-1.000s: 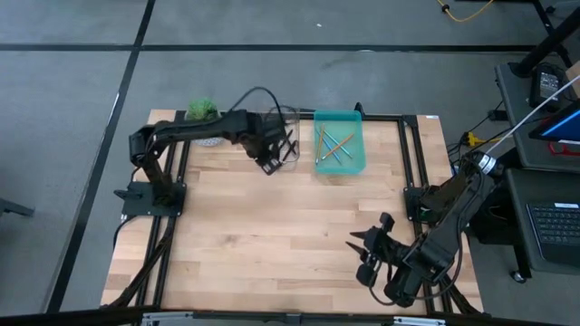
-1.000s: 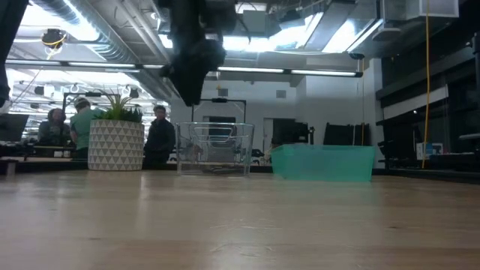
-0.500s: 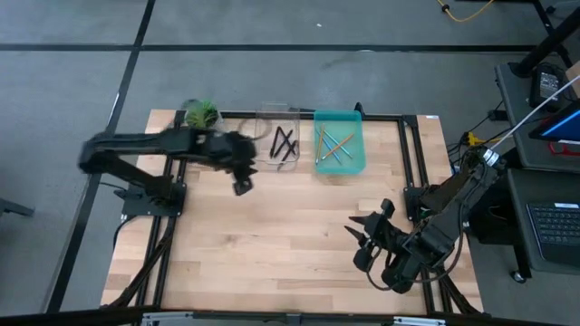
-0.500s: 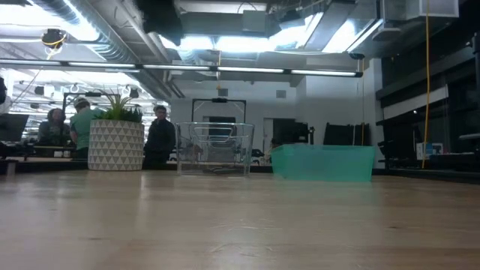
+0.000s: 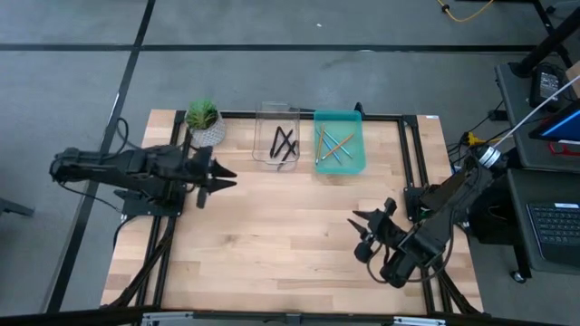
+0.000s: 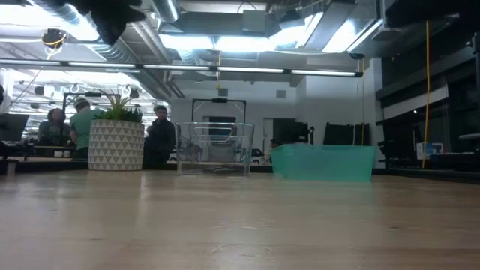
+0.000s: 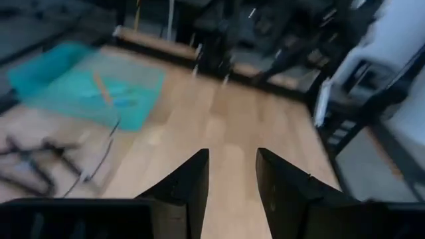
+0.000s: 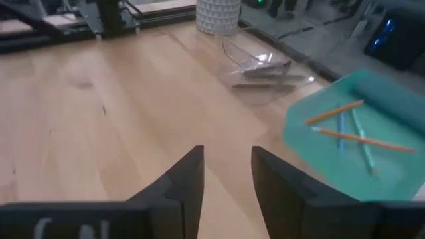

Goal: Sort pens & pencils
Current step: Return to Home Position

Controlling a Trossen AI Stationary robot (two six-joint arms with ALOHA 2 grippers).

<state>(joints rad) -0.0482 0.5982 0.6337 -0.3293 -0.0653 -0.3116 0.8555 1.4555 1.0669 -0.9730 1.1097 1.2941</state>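
Left gripper point(image 5: 225, 177) and right gripper point(image 5: 360, 237): fingers slightly parted, holding nothing. Pens point(image 5: 284, 143) lie in the clear bin point(image 5: 263, 154).

Bare wooden table point(image 5: 272, 235), carrying three things along one edge: potted plant point(image 5: 205, 122) near the left gripper point(image 5: 228, 178), clear bin point(image 5: 265, 149) farther off, teal bin point(image 5: 353, 161) just beside it, well apart from the right gripper point(image 5: 361, 234).

left gripper point(image 5: 227, 177): pulled back from over clear bin point(image 5: 267, 118) at far edge to worktop point(image 5: 290, 244) left edge
pens point(image 5: 284, 143): no longer hidden by left arm
right gripper point(image 5: 366, 237): nudged slightly toward far edge
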